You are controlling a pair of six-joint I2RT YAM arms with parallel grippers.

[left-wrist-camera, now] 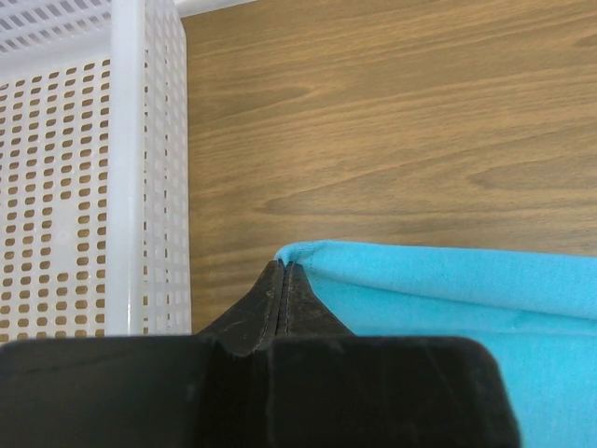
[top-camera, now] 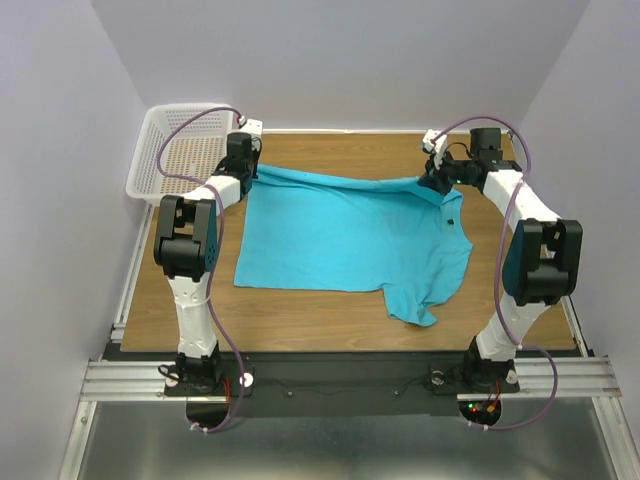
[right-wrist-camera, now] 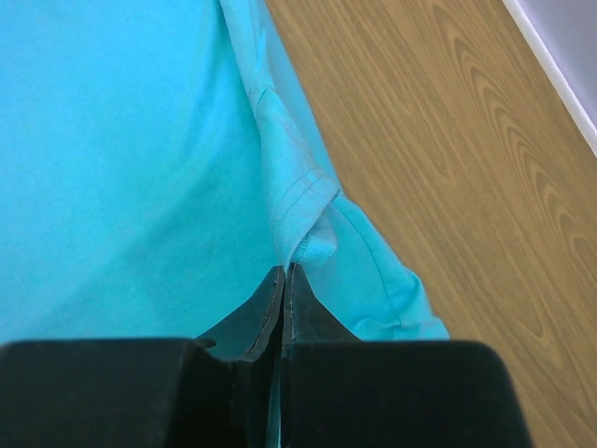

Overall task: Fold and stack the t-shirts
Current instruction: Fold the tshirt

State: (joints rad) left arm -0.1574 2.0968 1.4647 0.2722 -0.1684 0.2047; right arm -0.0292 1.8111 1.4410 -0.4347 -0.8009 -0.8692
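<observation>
A turquoise t-shirt (top-camera: 345, 240) lies spread on the wooden table, its far edge lifted and stretched between both arms. My left gripper (top-camera: 246, 170) is shut on the shirt's far left corner; in the left wrist view that gripper (left-wrist-camera: 284, 266) pinches the cloth fold (left-wrist-camera: 448, 280). At the far right corner my right gripper (top-camera: 436, 183) is shut on the shirt, and in the right wrist view this gripper (right-wrist-camera: 284, 271) nips a hemmed edge of the shirt (right-wrist-camera: 121, 159). One sleeve (top-camera: 415, 300) hangs toward the near side. A small dark mark (top-camera: 450, 221) shows near the right edge.
A white mesh basket (top-camera: 180, 150) stands at the far left corner of the table, close beside my left gripper; its wall (left-wrist-camera: 149, 168) fills the left of the left wrist view. Bare wood (top-camera: 300, 320) lies in front of the shirt. Grey walls enclose the table.
</observation>
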